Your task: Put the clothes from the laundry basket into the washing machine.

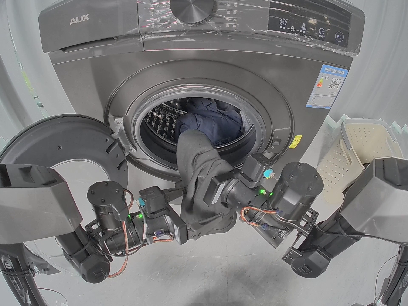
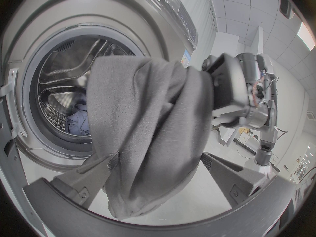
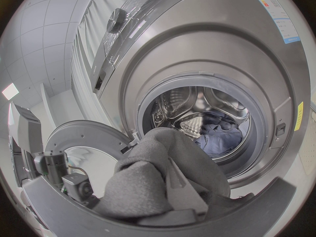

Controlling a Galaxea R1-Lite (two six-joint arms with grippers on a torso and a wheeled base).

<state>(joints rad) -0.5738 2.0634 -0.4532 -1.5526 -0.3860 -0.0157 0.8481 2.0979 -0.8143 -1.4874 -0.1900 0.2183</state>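
Two garments show at the washing machine point(image 1: 238, 69), and one is only partway in. Nearest, the left claw point(image 2: 158, 155) sits low in front of the opening with its fingers point(image 2: 95, 171) spread wide, the hanging tail of the grey garment point(image 1: 197, 166) draped loosely between them. Just above, the right claw point(image 3: 176, 188) is buried in the same cloth and looks clamped on a bunched fold. From there the grey garment runs up and over the lip of the opening, its top end just inside and most of it dangling outside. The laundry basket point(image 1: 365, 141) leans beside the machine on the robot's right; a dark garment shows in it, partly hidden by the right arm. Deepest, a dark blue garment point(image 1: 212, 122) already lies in the drum. As I judge it, the remaining work is pushing the grey piece fully in, then loading the one in the basket.
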